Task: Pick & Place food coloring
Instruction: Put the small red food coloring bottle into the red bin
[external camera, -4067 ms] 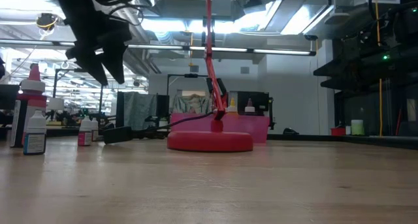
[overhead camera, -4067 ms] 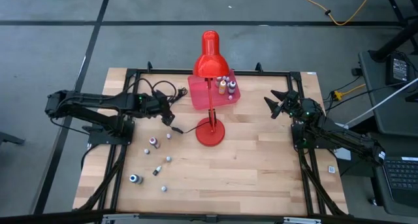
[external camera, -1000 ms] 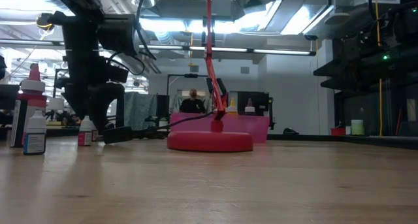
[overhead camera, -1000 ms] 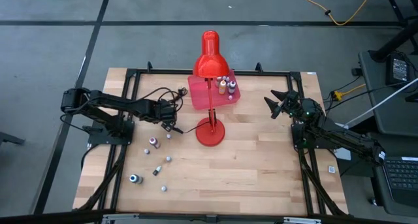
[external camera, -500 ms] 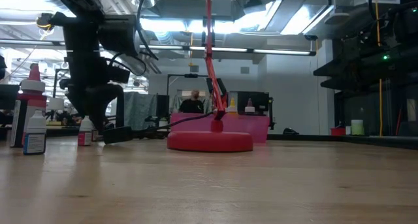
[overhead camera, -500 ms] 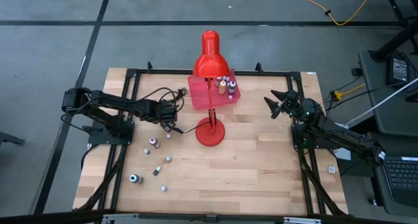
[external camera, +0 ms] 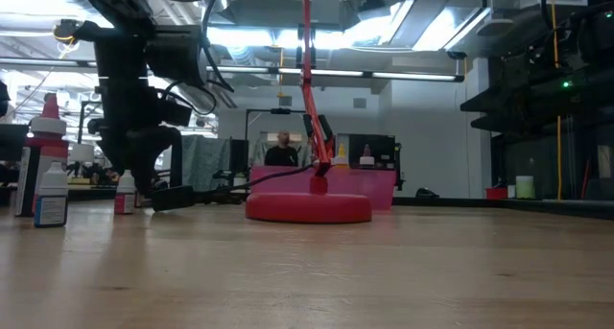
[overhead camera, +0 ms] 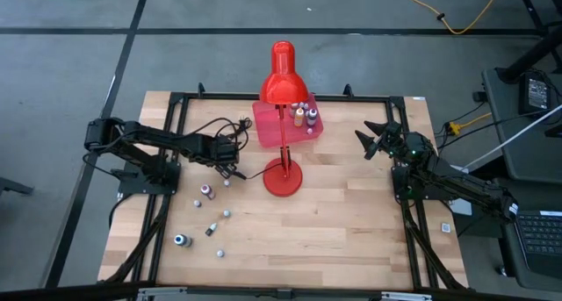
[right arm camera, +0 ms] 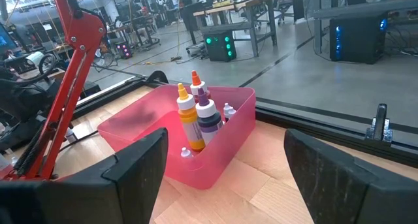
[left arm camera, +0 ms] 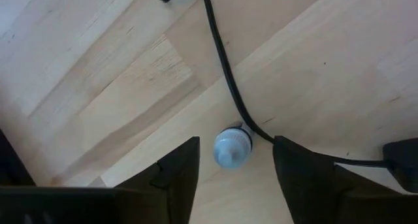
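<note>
As I am closing the left hand (left arm camera: 232, 178), half open and gripping nothing, the upright food coloring bottle (left arm camera: 232, 147) is sitting between its fingers against the black cord (left arm camera: 222, 61) on the surface (overhead camera: 351, 222), far from the right hand (overhead camera: 373, 139), which is gaping and empty.

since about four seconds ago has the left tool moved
Yes. In the high view the left tool has come toward the front edge, now beside the red lamp's base, straddling a bottle.
</note>
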`<act>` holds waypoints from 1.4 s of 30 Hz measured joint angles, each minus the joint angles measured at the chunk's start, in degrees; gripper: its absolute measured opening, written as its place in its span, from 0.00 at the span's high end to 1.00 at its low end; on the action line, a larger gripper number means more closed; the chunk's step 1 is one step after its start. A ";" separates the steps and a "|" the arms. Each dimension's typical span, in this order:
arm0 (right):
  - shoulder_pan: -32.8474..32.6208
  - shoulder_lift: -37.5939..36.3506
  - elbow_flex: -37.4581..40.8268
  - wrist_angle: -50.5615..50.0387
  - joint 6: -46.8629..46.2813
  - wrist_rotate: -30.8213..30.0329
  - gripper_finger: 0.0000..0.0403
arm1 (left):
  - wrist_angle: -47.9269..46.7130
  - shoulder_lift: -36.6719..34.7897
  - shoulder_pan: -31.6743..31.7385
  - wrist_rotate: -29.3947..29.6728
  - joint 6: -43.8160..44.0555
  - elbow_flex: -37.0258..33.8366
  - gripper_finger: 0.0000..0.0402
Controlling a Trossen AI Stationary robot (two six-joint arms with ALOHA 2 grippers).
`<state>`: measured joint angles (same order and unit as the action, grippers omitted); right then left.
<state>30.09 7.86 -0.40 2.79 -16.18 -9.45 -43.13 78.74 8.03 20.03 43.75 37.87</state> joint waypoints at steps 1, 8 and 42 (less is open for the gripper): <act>-0.01 0.00 0.00 0.02 -0.05 0.00 0.24 | -0.02 0.02 0.00 -0.02 -0.02 0.00 0.55; 0.00 0.00 0.00 0.00 0.03 0.00 0.24 | -0.02 0.02 -0.10 0.02 -2.40 0.00 0.69; 0.00 0.00 0.00 0.00 0.03 0.00 0.24 | 1.67 -16.44 21.32 -3.75 -34.64 14.27 0.86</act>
<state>30.09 7.86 -0.40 2.79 -16.14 -9.45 -41.47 62.30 29.35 16.28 9.11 52.14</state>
